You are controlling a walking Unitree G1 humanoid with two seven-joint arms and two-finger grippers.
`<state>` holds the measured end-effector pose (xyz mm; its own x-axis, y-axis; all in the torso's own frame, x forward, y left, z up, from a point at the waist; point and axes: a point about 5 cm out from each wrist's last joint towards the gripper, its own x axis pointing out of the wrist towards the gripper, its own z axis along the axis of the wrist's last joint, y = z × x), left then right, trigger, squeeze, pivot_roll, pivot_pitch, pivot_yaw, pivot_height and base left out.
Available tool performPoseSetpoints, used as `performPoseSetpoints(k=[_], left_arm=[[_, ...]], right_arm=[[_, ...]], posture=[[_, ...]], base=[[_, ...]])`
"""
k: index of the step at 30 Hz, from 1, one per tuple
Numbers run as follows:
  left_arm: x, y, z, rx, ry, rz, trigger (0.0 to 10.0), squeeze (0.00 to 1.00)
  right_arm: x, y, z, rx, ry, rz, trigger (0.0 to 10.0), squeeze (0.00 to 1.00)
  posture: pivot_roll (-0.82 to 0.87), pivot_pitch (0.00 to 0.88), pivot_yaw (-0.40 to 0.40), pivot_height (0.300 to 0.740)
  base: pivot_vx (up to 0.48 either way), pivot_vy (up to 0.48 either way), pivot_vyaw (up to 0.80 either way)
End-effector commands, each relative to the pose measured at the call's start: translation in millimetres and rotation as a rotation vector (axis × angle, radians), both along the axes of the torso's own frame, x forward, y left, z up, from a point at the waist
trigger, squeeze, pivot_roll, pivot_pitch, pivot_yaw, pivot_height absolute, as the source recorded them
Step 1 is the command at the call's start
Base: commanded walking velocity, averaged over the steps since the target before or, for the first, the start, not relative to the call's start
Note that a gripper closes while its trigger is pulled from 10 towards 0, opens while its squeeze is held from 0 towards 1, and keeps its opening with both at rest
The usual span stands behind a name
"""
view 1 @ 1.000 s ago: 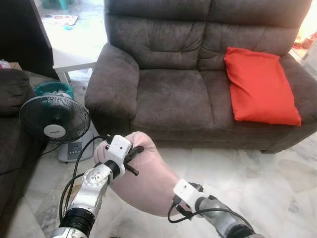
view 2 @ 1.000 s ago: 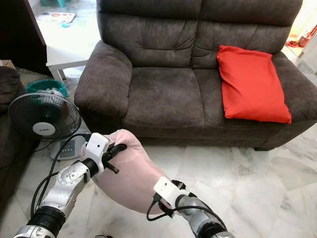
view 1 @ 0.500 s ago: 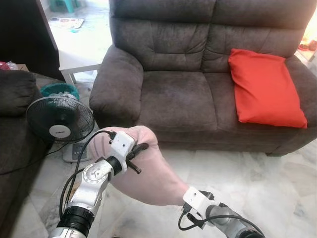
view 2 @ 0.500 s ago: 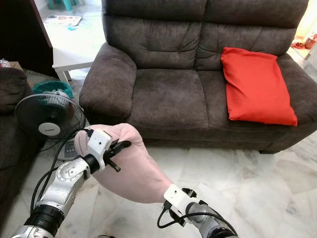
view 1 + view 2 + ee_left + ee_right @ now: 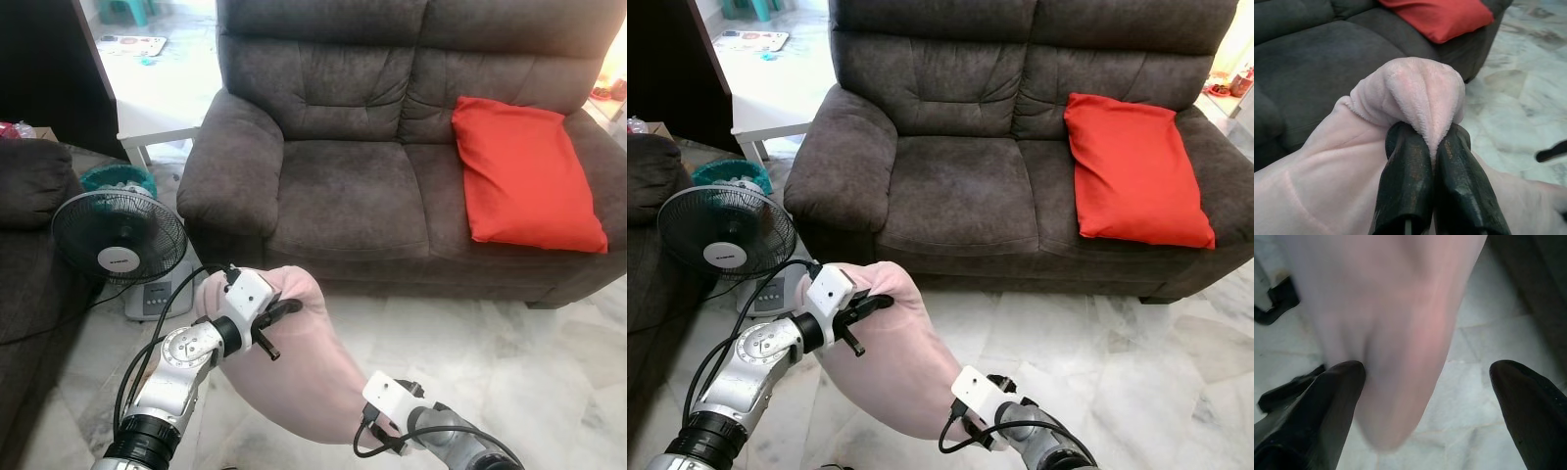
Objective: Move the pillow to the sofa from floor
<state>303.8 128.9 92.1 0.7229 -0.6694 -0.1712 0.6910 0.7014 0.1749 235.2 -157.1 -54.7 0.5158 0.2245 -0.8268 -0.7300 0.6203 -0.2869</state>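
While our left gripper point(image 5: 1432, 161) pinched a fold of the pink pillow point(image 5: 294, 362) above the near floor, our right gripper point(image 5: 1425, 396) stood open at the pillow's lower end. Held by one fold, it could slip before reaching the far sofa point(image 5: 343, 186).

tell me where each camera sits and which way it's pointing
Left eye view: on the head, looking forward and down at the brown sofa, red cushion and fan; both silver arms show.
Right eye view: the head's other eye, the same scene.
Left wrist view: along the left gripper, shut on a fold of the pink pillow, toward the sofa.
Right wrist view: along the open right gripper, down at the marble floor.
All four share the pink pillow.
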Motion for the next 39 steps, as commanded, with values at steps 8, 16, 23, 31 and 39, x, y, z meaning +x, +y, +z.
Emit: performPoseSetpoints(k=[8, 16, 23, 31, 39], left_arm=[[9.6, -6.6, 30, -0.033, -0.147, 0.015, 10.0, 0.0], [8.9, -7.6, 33, -0.04, -0.15, -0.001, 10.0, 0.0], [8.2, -10.0, 37, -0.055, -0.145, -0.023, 10.0, 0.0], [10.4, -9.6, 42, -0.067, -0.165, -0.009, 10.0, 0.0], [11.9, -10.3, 55, -0.113, -0.197, -0.007, 10.0, 0.0]], right_arm=[[-21.9, -12.6, -12, -0.008, 0.105, 0.02, 10.0, 0.0], [-8.8, -4.3, -6, -0.005, 0.092, 0.008, 10.0, 0.0], [-5.2, -11.0, -4, -0.035, 0.062, -0.042, 10.0, 0.0], [-8.4, -17.2, -5, -0.053, 0.087, -0.051, 10.0, 0.0], [-5.5, -13.5, -4, -0.018, 0.095, -0.1, 10.0, 0.0]], posture=[[0.11, 0.053, -0.087, 0.74], [0.11, 0.054, -0.086, 0.74], [0.12, 0.054, -0.086, 0.74], [0.12, 0.052, -0.087, 0.74], [0.12, 0.052, -0.085, 0.74]], base=[[0.0, 0.0, 0.0], [0.0, 0.0, 0.0], [0.0, 0.0, 0.0], [0.0, 0.0, 0.0], [0.0, 0.0, 0.0]])
